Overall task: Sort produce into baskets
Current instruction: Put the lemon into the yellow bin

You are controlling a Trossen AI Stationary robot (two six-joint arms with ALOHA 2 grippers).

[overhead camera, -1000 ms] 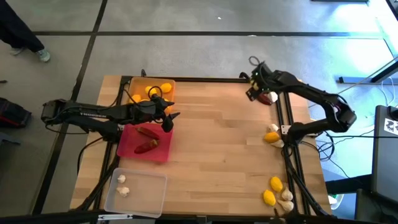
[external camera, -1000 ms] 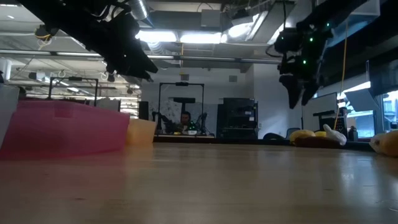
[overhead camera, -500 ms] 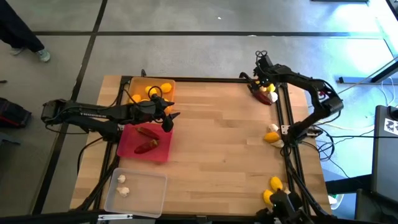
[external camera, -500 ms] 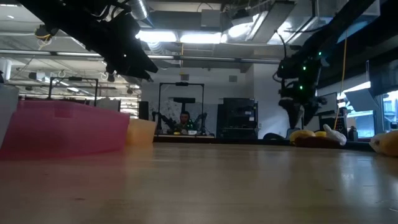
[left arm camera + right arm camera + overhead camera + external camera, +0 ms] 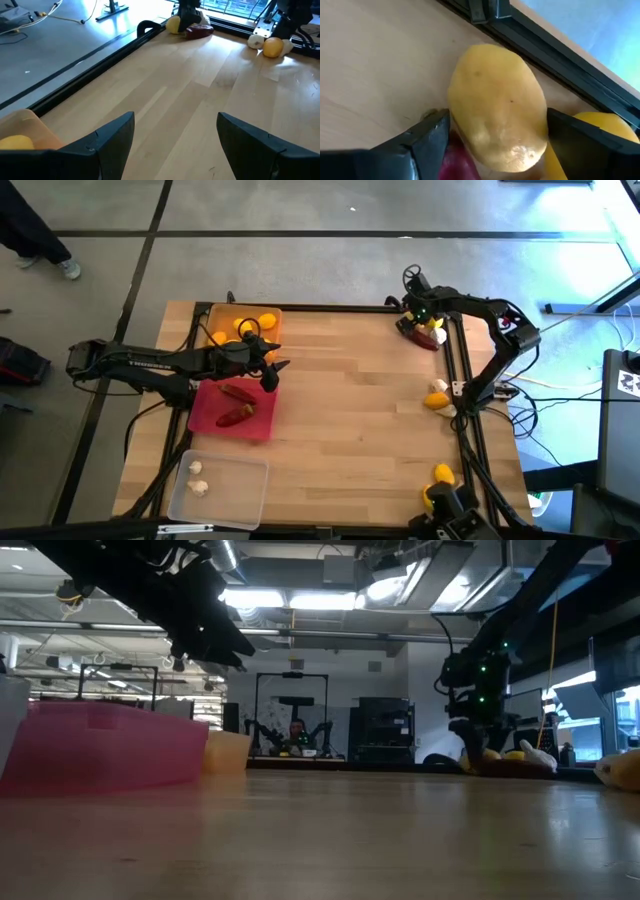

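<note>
My right gripper [image 5: 421,321] is low over a small pile at the table's far right: a yellow lemon [image 5: 497,107], a dark red chilli [image 5: 462,160] and a second lemon [image 5: 600,127]. It is open, with one finger on each side of the first lemon. My left gripper [image 5: 275,370] is open and empty, and hovers between the orange basket [image 5: 222,315], which holds lemons, and the red-pink basket [image 5: 262,420], which holds two chillies. The clear basket [image 5: 240,480] holds two garlic bulbs. My right gripper comes down from above with its two fingers [image 5: 427,142] close against the lemon's two opposite sides [image 5: 457,100]. I cannot tell whether they touch it. The lemon lies on the table, partly on the chilli.
A lemon and garlic [image 5: 437,398] lie at the right edge, and more lemons [image 5: 443,475] lie at the near right corner. A black frame rail [image 5: 555,55] runs just behind the pile. The middle of the table [image 5: 350,420] is bare wood. A person sits far back in the room [image 5: 297,730].
My right gripper has come down onto the pile at the far right corner, from well above the table to just over it. The left arm has kept still.
</note>
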